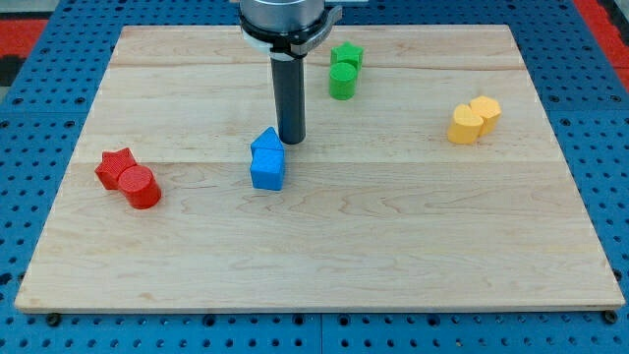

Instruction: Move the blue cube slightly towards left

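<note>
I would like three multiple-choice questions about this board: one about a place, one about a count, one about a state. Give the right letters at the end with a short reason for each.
1. Where is my tip relative to the blue blocks?
A. at their upper right, close by
B. far at the view's bottom left
C. beside the yellow pair

2. How many red blocks lie on the wooden board?
A. one
B. two
C. four

3. How do the two green blocks stand?
A. far apart
B. touching, one behind the other
C. off the board

Key: 1 A, the rod ends just right of the upper blue block. 2 B, a red star and a red cylinder sit together. 3 B, the green pair shows no gap.
</note>
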Controlling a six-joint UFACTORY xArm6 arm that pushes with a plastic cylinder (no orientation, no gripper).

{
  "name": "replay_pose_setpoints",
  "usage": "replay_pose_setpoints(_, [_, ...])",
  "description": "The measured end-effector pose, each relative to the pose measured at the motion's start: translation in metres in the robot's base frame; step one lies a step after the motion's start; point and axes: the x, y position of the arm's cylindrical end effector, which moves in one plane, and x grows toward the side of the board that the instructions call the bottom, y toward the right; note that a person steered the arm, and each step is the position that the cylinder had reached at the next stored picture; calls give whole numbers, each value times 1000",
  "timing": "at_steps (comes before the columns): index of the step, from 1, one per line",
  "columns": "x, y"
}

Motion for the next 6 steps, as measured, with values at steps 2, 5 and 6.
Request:
replay_pose_setpoints(2, [-6,0])
replay_pose_setpoints(5, [29,16])
replay_pose_setpoints(6, [52,10])
